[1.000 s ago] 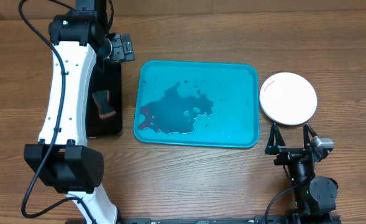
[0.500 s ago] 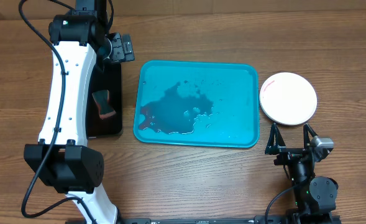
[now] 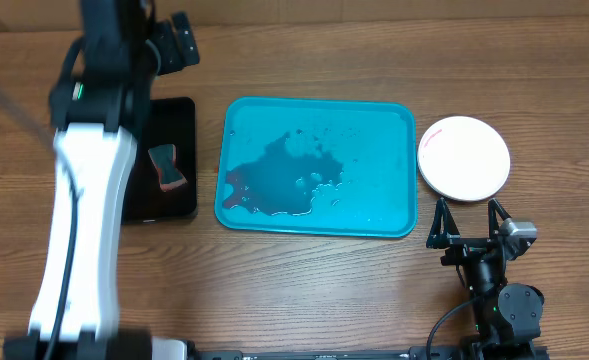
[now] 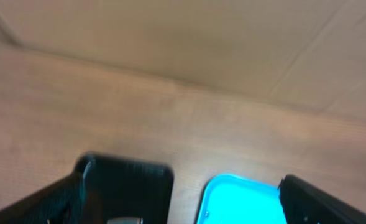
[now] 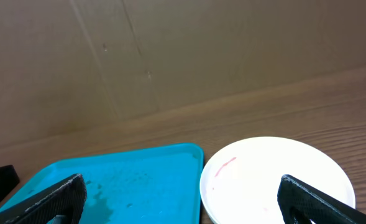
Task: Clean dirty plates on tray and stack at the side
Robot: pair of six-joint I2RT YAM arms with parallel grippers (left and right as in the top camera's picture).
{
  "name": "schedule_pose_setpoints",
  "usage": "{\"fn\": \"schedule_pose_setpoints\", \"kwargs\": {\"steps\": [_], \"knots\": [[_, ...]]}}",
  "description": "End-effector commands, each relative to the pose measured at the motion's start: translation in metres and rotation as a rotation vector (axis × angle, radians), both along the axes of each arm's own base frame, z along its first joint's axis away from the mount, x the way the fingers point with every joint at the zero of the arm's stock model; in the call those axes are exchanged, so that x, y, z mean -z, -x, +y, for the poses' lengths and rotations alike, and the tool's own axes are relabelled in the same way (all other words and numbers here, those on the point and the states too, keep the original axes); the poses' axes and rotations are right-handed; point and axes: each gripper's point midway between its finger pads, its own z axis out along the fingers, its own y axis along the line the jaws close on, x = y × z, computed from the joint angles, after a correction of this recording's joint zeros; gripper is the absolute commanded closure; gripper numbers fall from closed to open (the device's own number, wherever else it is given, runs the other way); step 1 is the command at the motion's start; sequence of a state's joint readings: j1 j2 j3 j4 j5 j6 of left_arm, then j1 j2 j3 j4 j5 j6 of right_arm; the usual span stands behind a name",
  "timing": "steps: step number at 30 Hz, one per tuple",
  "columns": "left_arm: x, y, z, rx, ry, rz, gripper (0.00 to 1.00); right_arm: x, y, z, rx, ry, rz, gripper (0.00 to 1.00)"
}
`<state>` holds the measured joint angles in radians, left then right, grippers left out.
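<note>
The turquoise tray (image 3: 317, 166) lies mid-table and holds only a puddle of water and a red smear near its left rim. It also shows in the left wrist view (image 4: 242, 200) and the right wrist view (image 5: 120, 180). A white plate (image 3: 464, 158) with a thin red smear sits on the table right of the tray and shows in the right wrist view (image 5: 276, 177). No pale blue or yellow-green plate shows. My left gripper (image 3: 179, 45) is open and empty, high near the far left, blurred (image 4: 183, 205). My right gripper (image 3: 466, 222) is open and empty, just in front of the plate (image 5: 183, 199).
A black tray (image 3: 159, 160) left of the turquoise tray holds a red-and-dark sponge (image 3: 167, 167); the black tray shows in the left wrist view (image 4: 127, 186). A cardboard wall stands behind the table.
My left arm has swung up and away from the black tray, its gripper moving toward the far edge. The right arm, plate and tray have not moved.
</note>
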<state>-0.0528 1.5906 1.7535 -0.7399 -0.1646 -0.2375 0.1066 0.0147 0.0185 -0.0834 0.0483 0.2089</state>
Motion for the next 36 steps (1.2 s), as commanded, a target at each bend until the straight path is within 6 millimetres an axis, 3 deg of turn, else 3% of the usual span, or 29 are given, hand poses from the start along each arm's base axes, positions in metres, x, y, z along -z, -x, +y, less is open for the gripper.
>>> {"fn": "schedule_pose_setpoints", "kwargs": {"steps": [1, 5, 9, 16, 26, 36], "knots": [[-0.007, 0.034, 0.004, 0.017, -0.058, -0.087, 0.0, 0.001, 0.0, 0.003, -0.016, 0.003, -0.006, 0.0], [0.007, 0.072, 0.007, 0.077, -0.09, -0.161, 0.0, 0.001, 0.0, 0.003, -0.016, 0.003, -0.006, 0.0], [0.034, 0.113, 0.01, 0.145, -0.121, -0.213, 0.0, 0.002, 0.0, 0.003, -0.016, 0.003, -0.005, 0.0], [0.078, 0.163, -0.007, 0.325, -0.305, -0.356, 0.0, 0.002, 0.0, 0.003, -0.016, 0.003, -0.005, 0.0], [0.133, 0.201, -0.009, 0.325, -0.406, -0.481, 0.0, 0.001, 0.0, 0.003, -0.016, 0.003, -0.006, 0.0], [0.178, 0.212, -0.009, 0.315, -0.43, -0.503, 0.0, 0.001, 0.0, 0.003, -0.016, 0.003, -0.006, 0.0]]}}
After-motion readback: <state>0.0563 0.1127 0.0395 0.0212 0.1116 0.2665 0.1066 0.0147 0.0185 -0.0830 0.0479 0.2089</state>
